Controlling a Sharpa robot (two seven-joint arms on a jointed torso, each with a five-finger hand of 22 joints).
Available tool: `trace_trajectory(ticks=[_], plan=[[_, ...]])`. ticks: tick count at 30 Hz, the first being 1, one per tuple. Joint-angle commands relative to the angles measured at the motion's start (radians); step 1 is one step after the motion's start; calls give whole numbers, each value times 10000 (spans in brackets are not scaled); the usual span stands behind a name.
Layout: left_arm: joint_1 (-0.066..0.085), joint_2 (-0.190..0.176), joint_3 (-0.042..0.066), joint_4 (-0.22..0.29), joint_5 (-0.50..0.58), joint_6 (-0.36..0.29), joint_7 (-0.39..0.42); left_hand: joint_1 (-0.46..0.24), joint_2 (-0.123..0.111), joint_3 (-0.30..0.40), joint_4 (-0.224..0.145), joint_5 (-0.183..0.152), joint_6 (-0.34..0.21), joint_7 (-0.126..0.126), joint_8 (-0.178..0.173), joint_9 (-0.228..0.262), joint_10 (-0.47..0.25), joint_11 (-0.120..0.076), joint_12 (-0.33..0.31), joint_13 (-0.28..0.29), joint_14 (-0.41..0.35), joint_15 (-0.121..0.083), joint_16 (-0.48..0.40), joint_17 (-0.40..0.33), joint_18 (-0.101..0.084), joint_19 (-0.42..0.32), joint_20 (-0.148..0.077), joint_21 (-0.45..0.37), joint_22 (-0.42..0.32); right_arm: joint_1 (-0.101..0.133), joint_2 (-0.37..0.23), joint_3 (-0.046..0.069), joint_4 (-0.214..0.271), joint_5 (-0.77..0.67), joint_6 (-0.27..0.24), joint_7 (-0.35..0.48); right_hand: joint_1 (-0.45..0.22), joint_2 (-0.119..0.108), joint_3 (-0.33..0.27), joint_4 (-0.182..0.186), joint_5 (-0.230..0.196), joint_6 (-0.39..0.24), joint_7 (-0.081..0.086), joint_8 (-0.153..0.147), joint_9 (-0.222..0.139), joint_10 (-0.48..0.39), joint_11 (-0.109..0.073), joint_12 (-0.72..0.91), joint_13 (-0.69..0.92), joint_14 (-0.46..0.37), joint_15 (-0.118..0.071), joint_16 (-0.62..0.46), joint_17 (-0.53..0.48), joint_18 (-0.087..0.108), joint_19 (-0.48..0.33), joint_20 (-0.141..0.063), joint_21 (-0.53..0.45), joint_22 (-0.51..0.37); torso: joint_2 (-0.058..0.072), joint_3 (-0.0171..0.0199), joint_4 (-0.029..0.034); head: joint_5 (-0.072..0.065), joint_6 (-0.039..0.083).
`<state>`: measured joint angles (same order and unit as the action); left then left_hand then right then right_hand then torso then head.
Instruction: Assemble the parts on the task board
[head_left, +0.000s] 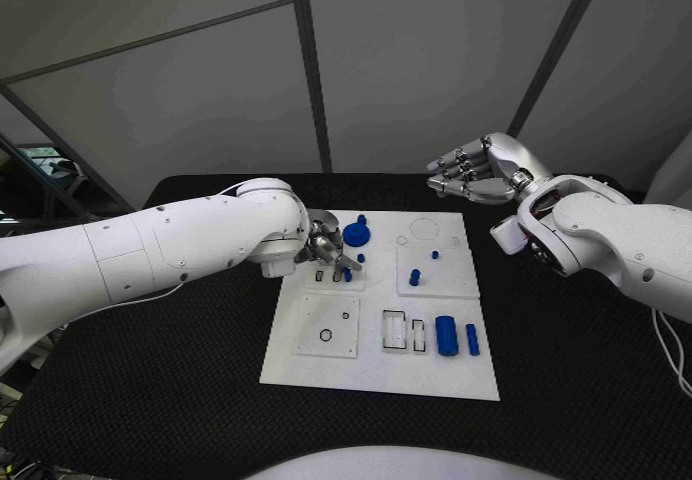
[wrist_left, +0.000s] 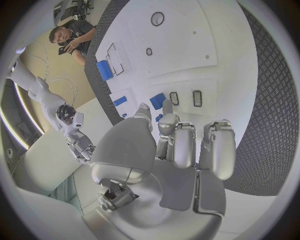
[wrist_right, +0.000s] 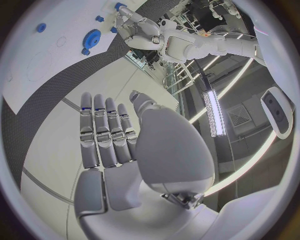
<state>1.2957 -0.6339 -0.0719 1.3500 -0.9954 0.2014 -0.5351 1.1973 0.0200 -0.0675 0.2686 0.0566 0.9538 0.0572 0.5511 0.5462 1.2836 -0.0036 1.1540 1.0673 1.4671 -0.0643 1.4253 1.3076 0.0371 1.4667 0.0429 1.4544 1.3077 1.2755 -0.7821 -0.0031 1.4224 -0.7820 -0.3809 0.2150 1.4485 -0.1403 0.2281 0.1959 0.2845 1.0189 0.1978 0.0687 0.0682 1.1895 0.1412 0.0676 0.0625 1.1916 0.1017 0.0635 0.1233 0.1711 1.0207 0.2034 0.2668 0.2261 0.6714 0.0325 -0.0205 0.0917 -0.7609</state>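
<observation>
Head view: the left hand (head_left: 326, 250) is lowered over the white board (head_left: 382, 375) on the black bench (head_left: 577, 380), fingers above a small blue part (head_left: 346, 274). The right hand (head_left: 483, 170) is raised beyond the board, fingers loosely curled, nothing held. A blue gear (head_left: 356, 234) lies nearby.

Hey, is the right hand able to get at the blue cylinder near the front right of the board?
Probably yes: the right hand is raised, holding nothing, and nothing covers the blue cylinder; the left hand works elsewhere.
</observation>
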Motion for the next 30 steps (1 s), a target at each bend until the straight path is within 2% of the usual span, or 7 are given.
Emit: trace_trajectory(ticks=[1, 14, 21, 27, 30], plan=[[18, 27, 3, 1, -64, 216, -80, 135, -28, -4, -58, -18, -59, 4, 58, 33, 7, -89, 66, 18, 532, -86, -32, 794, 44, 187, -59, 25, 661, 22, 22, 8, -7, -51, -66, 1, -73, -11, 22, -62, 64, -8, 71, -43, -8, -80, -4, -26, -4, -70, -26, -5, -9, 117, 73, -10, -18, -9, -4, -1, 3, 2, -29], [18, 73, 3, -3, -62, 381, -86, 401, 35, 46, -207, -16, -90, -14, 141, 213, 33, -105, 95, 62, 535, -99, -39, 801, 44, 187, -70, 23, 674, 21, 67, 7, -41, -52, -27, 5, -76, -2, 25, -66, 81, -4, 70, -41, -6, -81, -6, -25, -4, -68, -27, -3, -19, 118, 83, -10, -31, -21, 4, -3, 6, 8, -70], [18, 70, 4, 11, -29, 357, -83, 786, 292, 313, -414, -11, -156, -51, 166, 367, 39, -139, 91, 79, 537, -126, -46, 811, 46, 183, -92, 15, 679, 21, 100, 6, -78, -52, -16, 14, -76, -2, 25, -66, 81, -4, 70, -41, -6, -81, -6, -25, -4, -68, -27, -3, -19, 118, 83, -10, -31, -21, -2, -6, 4, 15, -86], [18, 29, 4, 56, 152, 227, -71, 1483, 702, 1068, -786, -5, -299, -122, 99, 484, 5, -213, 37, 73, 540, -192, -55, 823, 49, 180, -149, 5, 687, 21, 118, 6, -113, -52, -11, 14, -80, 8, 28, -72, 101, 0, 68, -39, -5, -84, -7, -25, -5, -68, -27, -3, -33, 119, 94, -9, -48, -38, 7, -9, -2, 19, -87], [17, -7, 4, 99, 277, 145, -60, 1794, 713, 1777, -973, -5, -393, -126, 32, 551, -31, -240, -27, 55, 541, -216, -62, 832, 47, 182, -187, 3, 703, 20, 130, 6, -137, -52, -2, 13, -80, 8, 28, -72, 101, 0, 68, -39, -5, -84, -7, -25, -5, -68, -27, -3, -33, 119, 94, -9, -48, -38, 8, -11, 3, 27, -93]])
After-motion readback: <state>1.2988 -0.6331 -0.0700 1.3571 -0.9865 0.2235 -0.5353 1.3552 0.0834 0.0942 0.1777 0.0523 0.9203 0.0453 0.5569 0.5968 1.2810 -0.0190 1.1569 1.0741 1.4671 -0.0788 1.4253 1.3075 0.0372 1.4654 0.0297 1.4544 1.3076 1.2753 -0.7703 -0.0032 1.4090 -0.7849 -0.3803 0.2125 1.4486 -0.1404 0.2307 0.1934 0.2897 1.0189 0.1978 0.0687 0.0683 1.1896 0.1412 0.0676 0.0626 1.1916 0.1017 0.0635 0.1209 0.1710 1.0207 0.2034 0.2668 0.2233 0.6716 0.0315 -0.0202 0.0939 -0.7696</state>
